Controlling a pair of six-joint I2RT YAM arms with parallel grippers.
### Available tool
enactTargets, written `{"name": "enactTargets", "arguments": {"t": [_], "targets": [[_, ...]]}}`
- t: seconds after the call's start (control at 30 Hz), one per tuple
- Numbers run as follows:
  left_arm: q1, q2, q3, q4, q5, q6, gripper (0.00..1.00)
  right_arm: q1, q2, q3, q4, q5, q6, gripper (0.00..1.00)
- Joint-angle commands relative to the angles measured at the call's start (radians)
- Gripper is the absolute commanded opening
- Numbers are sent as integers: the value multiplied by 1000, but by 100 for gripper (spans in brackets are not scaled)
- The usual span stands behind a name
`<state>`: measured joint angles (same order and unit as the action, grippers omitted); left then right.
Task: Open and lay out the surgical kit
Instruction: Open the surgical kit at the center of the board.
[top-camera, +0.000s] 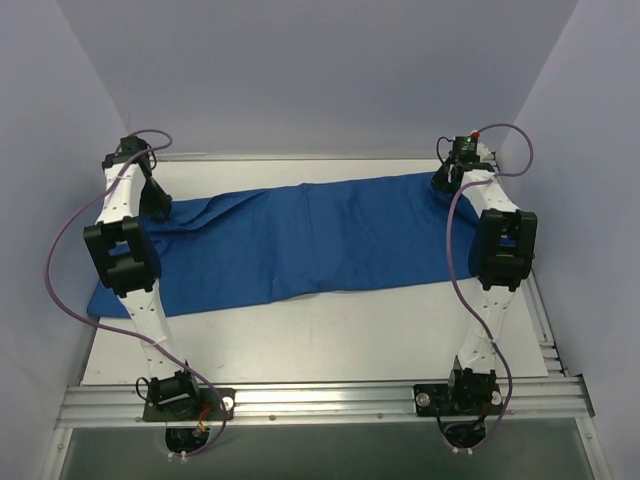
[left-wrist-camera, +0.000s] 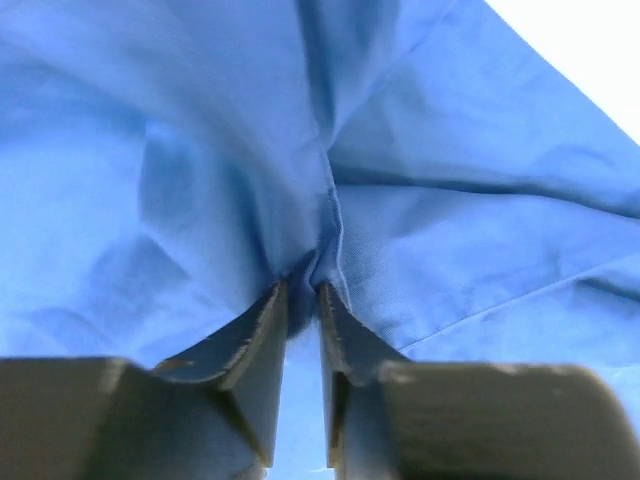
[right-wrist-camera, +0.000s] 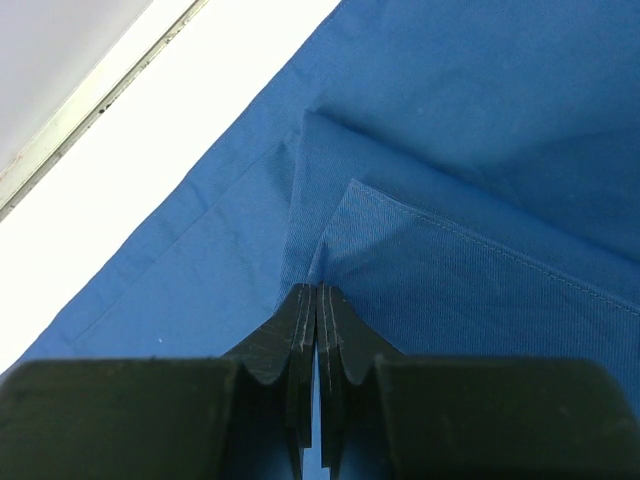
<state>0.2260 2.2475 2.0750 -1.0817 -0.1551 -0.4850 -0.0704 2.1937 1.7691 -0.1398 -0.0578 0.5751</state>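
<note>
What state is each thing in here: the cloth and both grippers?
Blue cloth wrap: partly unfolded, stretched wrinkled across the table, one edge folded over.
Left gripper: jaws narrowly parted, a cloth ridge between them.
Right gripper: shut, pinching a folded cloth corner.

Noted pale lavender-grey walls closing my station at the back and on both sides. White table below, lit evenly, shadows soft. An aluminium rail ran along its near edge, and slotted metal strips edged its right side. Nearer than the rail lay a dull grey-green surface.
</note>
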Motion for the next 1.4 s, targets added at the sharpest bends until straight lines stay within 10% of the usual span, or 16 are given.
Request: {"name": "enactTargets", "arguments": {"t": [0.0,0.5,0.87,1.07,1.37], "targets": [[9,43,48,-41,3,-3,32,4,-12,44,-6,-8,-9,0],[10,-127,-159,61,-34,-9,57,6,-14,46,-1,-24,-8,0],[35,-178,-268,106,-24,-17,49,6,-22,43,-1,-28,-9,0],[41,-129,-225,72,-24,-12,26,6,-22,44,2,-27,-8,0],[52,-69,-159,95,-3,-12,38,6,-20,47,3,-25,-9,0]]}}
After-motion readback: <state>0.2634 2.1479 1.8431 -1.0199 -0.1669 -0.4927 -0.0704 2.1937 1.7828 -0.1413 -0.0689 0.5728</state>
